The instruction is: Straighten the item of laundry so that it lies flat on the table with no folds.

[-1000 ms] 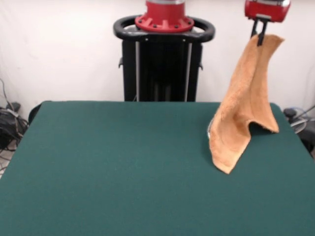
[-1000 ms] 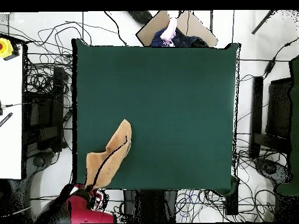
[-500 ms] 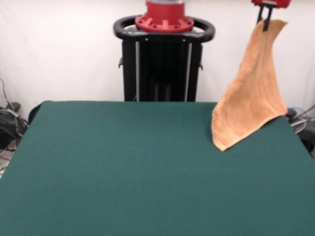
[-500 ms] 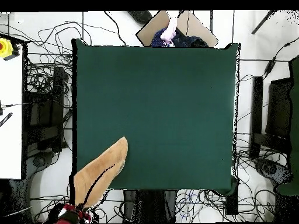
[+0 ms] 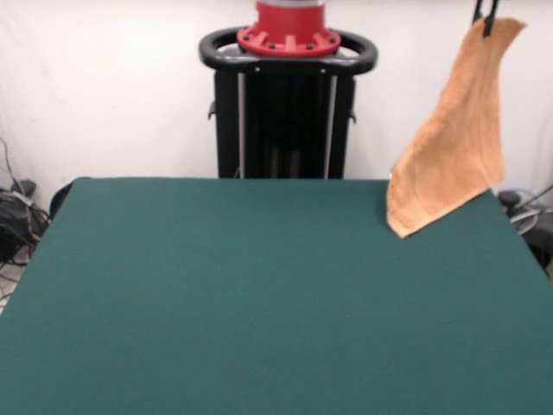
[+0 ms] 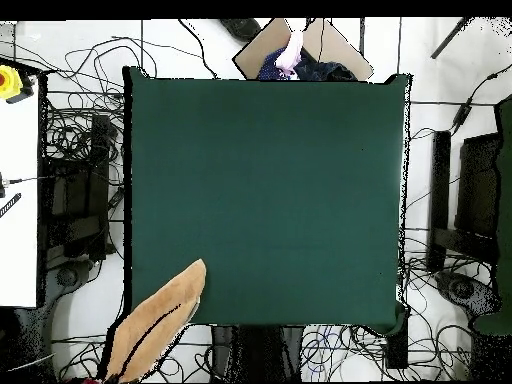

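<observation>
The item of laundry (image 5: 449, 147), a peach-tan towel, hangs by its top corner from my gripper (image 5: 486, 15). Only the dark finger tips show at the top right edge, and they are shut on the cloth. The towel drapes down in a folded, tapering sheet. Its lowest corner is over the far right part of the green table (image 5: 216, 303); I cannot tell if it touches. In the overhead view the item of laundry (image 6: 155, 320) slants from the table (image 6: 270, 180) out past the bottom-left corner, and only a bit of the red gripper shows there.
The black pedestal with a red base (image 5: 288, 112) stands behind the table's far edge. Cables (image 6: 70, 200) lie all around the table. A white side table (image 6: 18, 200) is at the left, and pale pink and dark cloths lie by cardboard at the top edge.
My gripper rose and moved further right and outward, almost leaving the front view's top edge. The towel came up off the table, its lower end drawn towards the corner.
</observation>
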Robot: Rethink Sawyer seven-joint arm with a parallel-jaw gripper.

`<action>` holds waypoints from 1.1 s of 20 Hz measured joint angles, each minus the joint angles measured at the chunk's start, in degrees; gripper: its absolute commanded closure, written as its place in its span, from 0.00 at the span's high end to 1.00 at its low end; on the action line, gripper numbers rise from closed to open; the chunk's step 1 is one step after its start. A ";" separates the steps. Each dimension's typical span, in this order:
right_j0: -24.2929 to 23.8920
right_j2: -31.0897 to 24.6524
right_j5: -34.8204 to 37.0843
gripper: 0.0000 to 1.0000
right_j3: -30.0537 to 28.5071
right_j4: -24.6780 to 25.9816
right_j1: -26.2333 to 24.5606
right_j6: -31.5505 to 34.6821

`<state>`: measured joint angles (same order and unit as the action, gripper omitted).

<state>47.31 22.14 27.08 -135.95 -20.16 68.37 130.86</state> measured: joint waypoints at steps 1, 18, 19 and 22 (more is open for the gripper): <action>0.49 0.00 0.55 0.00 -0.01 0.00 0.20 0.63; 8.86 -0.12 3.67 0.00 -0.19 0.01 3.68 5.22; 9.40 -0.12 3.79 0.00 -0.19 0.01 3.90 5.59; 11.63 -0.12 4.18 0.00 -0.18 0.02 4.58 7.53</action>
<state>58.94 22.03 31.26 -136.13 -20.14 72.96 138.39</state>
